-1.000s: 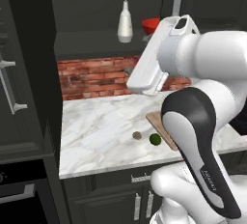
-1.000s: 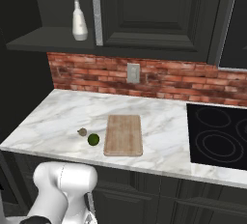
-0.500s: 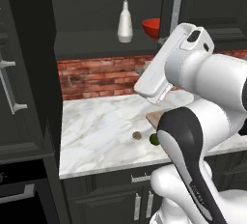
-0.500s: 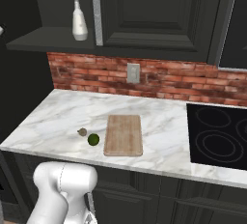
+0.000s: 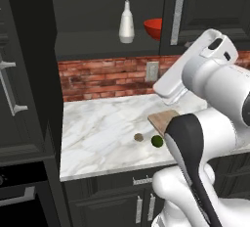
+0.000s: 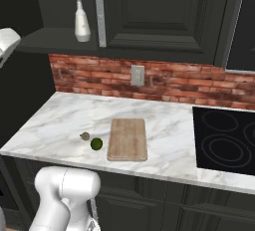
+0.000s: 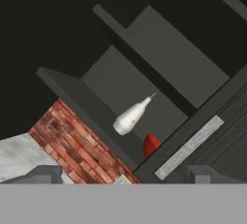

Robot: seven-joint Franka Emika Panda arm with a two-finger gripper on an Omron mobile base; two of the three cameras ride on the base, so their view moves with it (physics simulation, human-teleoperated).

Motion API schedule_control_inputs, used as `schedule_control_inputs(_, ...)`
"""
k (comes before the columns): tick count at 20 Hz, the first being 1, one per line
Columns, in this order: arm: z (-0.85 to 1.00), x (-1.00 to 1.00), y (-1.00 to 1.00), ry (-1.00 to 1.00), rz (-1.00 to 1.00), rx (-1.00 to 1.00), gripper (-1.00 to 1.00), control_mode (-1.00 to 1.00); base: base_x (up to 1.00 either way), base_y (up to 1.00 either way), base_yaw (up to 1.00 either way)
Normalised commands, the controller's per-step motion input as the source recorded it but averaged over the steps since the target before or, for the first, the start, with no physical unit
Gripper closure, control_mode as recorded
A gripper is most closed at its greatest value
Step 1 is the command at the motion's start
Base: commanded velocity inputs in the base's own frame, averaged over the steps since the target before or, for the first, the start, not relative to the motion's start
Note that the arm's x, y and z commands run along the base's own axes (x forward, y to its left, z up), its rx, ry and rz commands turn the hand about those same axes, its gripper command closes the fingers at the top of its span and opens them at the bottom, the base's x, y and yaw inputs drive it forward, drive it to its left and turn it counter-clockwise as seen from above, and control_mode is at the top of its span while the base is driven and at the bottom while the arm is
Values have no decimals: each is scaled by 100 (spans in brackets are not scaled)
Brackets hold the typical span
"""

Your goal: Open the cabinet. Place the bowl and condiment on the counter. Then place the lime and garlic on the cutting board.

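We see the cabinet [image 5: 97, 20] with its left door swung wide; the right door [image 6: 159, 11] is closed, its handle [image 6: 99, 13] right at the opening's edge. Condiment [image 5: 127, 23] stands upright on the shelf, bowl [image 5: 154, 28] beside it, half hidden by the closed door. Gripper [image 7: 123, 175] jaws spread wide, empty, facing the shelf. Lime [image 6: 96, 143] and garlic [image 6: 85, 136] sit on the counter [image 6: 60, 120] just left of the cutting board [image 6: 128, 139]. Stovetop [image 6: 224, 140] is at right.

Even, soft rendered light (cabinet interior dim), mildly blurry.

Cabinet [image 5: 88, 20] left half stands open; condiment [image 5: 127, 23] stands left of bowl [image 5: 154, 28] (half hidden).
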Motion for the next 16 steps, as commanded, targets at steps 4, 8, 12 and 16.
schedule_control_inputs(4, 0, 0, -65, 2, -17, 8, -100, -100, 0, 0, 0)
schedule_control_inputs(8, -2, 1, -52, 17, -3, 4, -100, -100, 0, 0, 0)
schedule_control_inputs(12, -5, 6, -33, 10, 0, 12, -100, -100, 0, 0, 0)
schedule_control_inputs(16, -10, -8, -41, 3, -2, 15, -100, -100, 0, 0, 0)
